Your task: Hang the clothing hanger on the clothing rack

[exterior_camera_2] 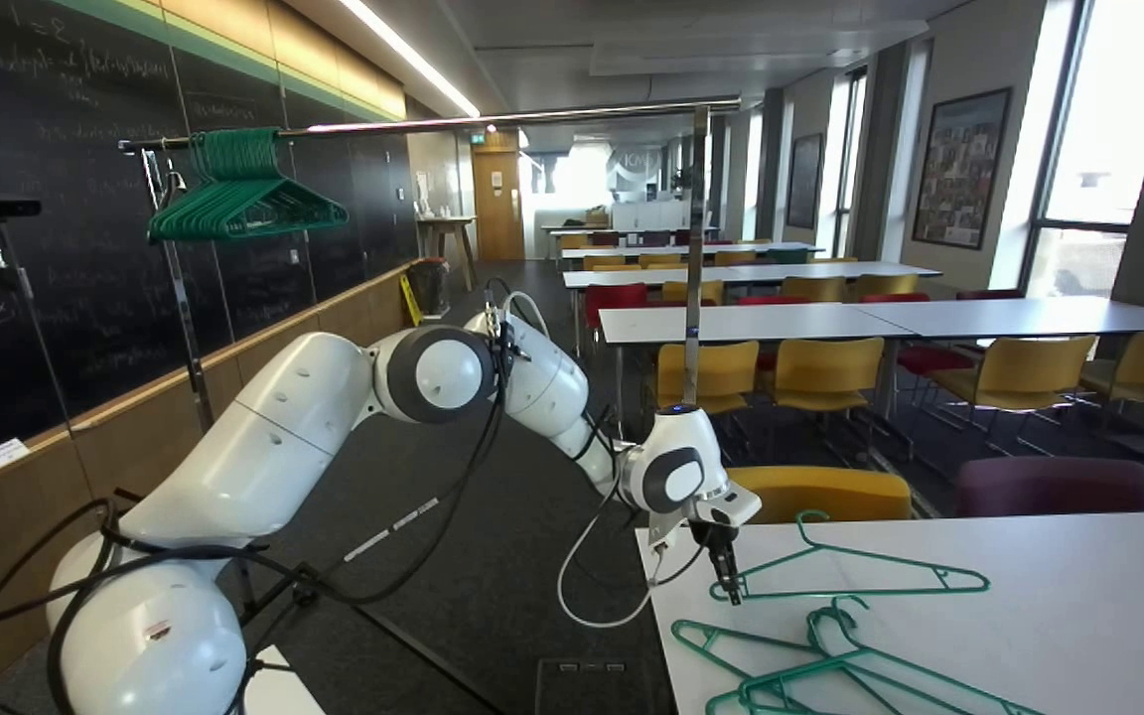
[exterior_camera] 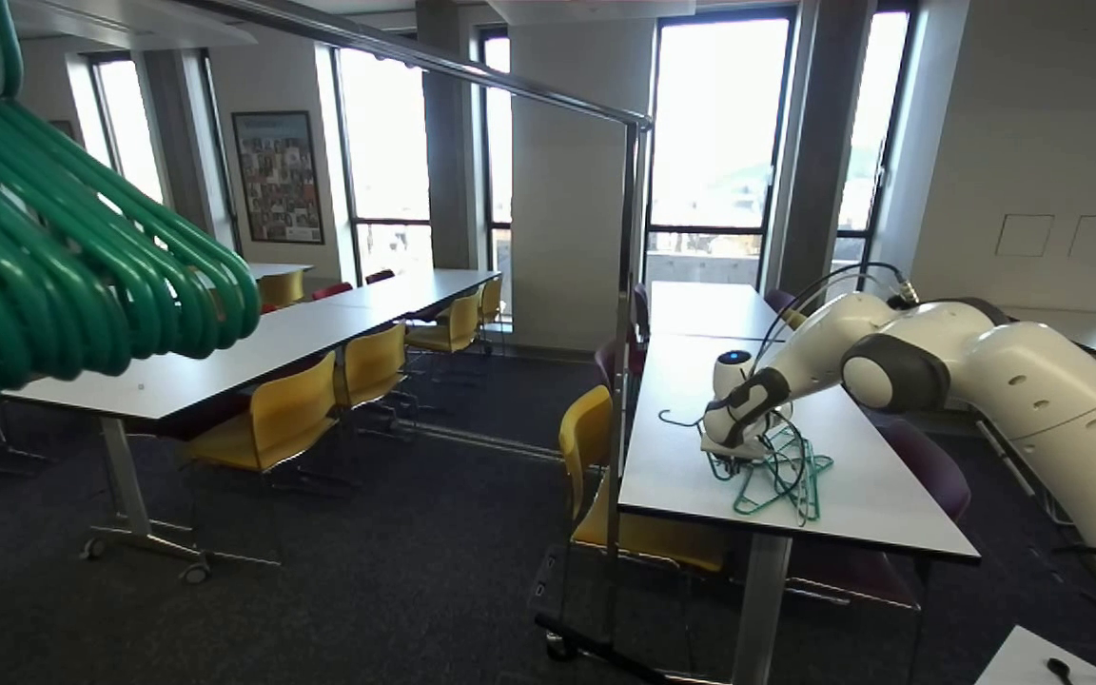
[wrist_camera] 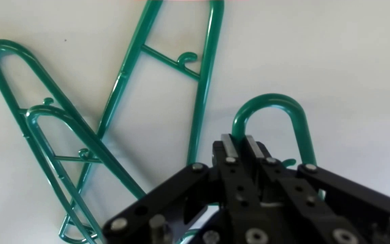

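While only exterior views show the rack [exterior_camera_2: 697, 218] | wrist view: gripper [wrist_camera: 241, 144] pinching hanger [wrist_camera: 272, 100]

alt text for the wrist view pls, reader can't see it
Black robot fingers pinch one side of a green clothing hanger beside its rounded end. Left of it in the picture, other green hangers lie on a white tabletop, some overlapping.

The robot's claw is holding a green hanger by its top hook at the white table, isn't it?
Not by the top hook: in the wrist view, the gripper is holding the green hanger by one rounded end, at the white table as you say.
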You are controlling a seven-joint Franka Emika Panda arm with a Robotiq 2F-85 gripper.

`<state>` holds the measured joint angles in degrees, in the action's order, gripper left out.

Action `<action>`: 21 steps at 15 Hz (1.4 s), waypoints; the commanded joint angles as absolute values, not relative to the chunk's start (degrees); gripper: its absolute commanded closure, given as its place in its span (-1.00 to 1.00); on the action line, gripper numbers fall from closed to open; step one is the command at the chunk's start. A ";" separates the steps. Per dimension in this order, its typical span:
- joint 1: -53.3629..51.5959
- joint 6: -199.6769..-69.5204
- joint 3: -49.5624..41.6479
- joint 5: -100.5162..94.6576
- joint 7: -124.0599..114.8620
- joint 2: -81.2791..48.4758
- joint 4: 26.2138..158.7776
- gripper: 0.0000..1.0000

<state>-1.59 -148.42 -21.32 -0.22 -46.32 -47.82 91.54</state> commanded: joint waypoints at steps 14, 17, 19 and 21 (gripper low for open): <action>5.09 -163.83 -7.70 6.28 -12.40 -7.67 138.23 0.95; 5.94 -161.48 -6.59 8.69 -8.22 -2.09 142.57 0.95; 6.53 -156.81 -4.70 14.86 -1.15 1.48 143.96 0.95; 5.81 -148.62 -4.48 22.30 7.51 3.86 143.24 0.95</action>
